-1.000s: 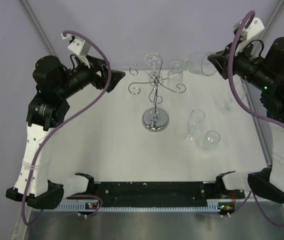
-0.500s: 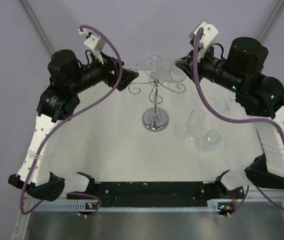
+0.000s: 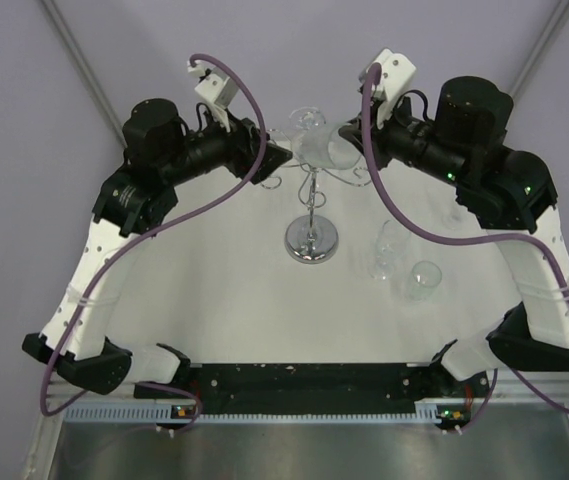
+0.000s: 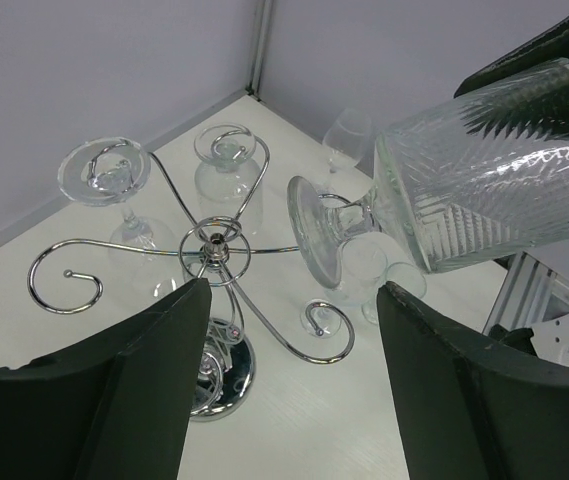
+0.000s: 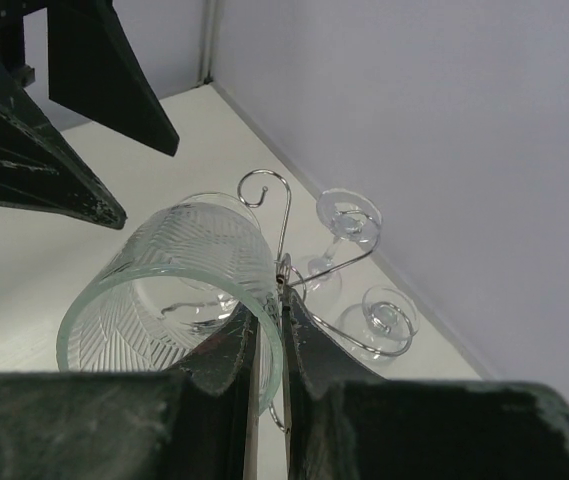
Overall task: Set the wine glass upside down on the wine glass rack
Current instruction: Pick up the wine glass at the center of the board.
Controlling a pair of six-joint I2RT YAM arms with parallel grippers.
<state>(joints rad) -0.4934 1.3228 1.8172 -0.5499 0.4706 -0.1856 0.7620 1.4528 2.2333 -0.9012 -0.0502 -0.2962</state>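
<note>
So in about a second the whole picture changed. The right hand [image 5: 269, 322] had been parked out by the far right corner of the white worktop [image 3: 214, 290]. It swung in toward the middle of the far edge, bringing the clear ribbed wine glass [image 4: 484, 170] along. At this moment the glass hung in the air right over the top of the shiny chrome wire wine glass rack [image 3: 311, 240]. It lay on its side, with its foot pointing toward the left arm and sitting just beside the rack's central hub and one curled arm. Whether foot and wire actually touched couldn't be told. The right hand was pinching the glass by its rim, one finger inside the bowl and one outside.

The left hand [image 4: 292, 300] had moved too, from off on the left side to close in beside the rack's scroll arms. Its fingers were spread wide with nothing between them, facing the glass's foot.

For the job, that meant the carry looked done and the fiddly bit was up next. The glass was sideways, not yet upside down, and its foot wasn't in any scroll. Two clear stemmed glasses [image 4: 104, 172] already hung from the far arms, so a free near arm looked like the likely slot. The left hand was probably there to steady the foot, but that was only a guess. A few loose clear glasses [image 3: 392, 245] stood toward the right edge, untouched.
</note>
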